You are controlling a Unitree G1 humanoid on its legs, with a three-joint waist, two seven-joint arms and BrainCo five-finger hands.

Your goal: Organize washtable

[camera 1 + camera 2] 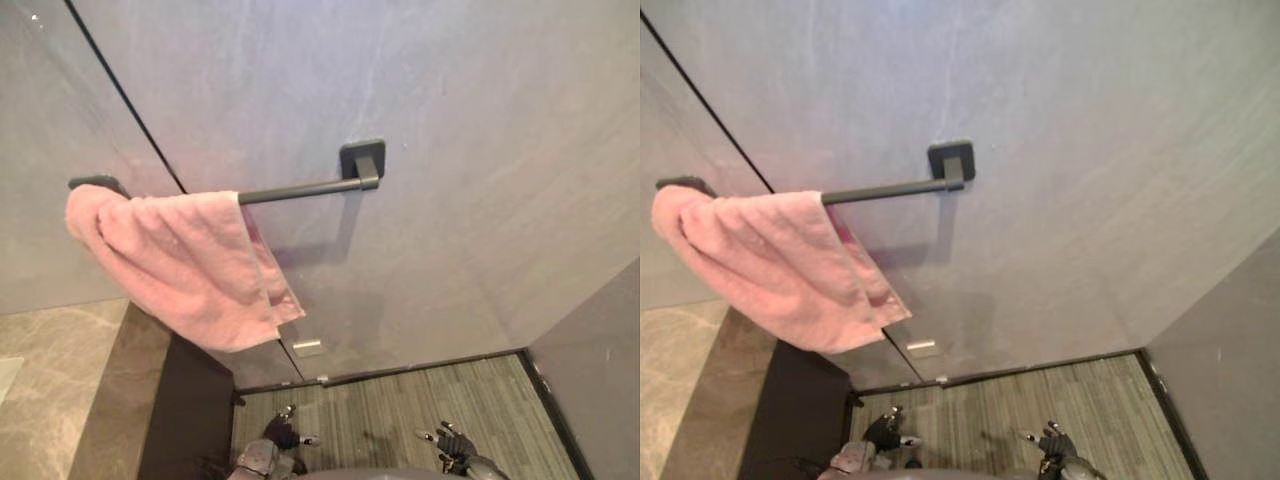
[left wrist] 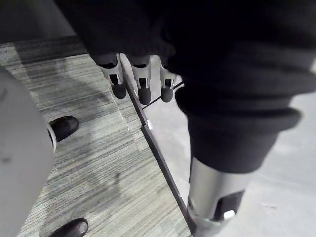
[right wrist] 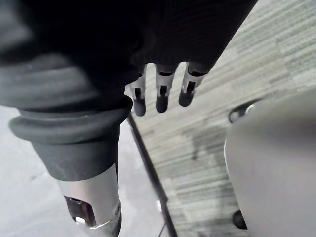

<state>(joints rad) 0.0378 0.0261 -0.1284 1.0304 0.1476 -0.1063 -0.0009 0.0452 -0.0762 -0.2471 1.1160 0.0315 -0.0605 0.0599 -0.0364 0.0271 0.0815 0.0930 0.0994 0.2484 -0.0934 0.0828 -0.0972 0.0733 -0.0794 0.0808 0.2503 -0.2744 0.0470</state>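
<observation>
A pink towel (image 1: 185,265) hangs bunched over the left end of a dark towel bar (image 1: 300,190) fixed to the grey wall. The same pink towel (image 1: 770,265) droops lower on its right side. Far below it, near the floor, my left hand (image 1: 282,434) hangs open with nothing in it. Its straight fingers (image 2: 143,89) point down at the floor. My right hand (image 1: 455,441) hangs on the other side, open too and holding nothing. Its fingers (image 3: 160,94) are relaxed above the striped floor.
A grey-brown stone washtable top (image 1: 60,390) runs along the left, with a dark cabinet side (image 1: 190,410) beneath it. The striped grey floor (image 1: 400,410) lies between the walls. A dark wall (image 1: 600,380) closes in on the right.
</observation>
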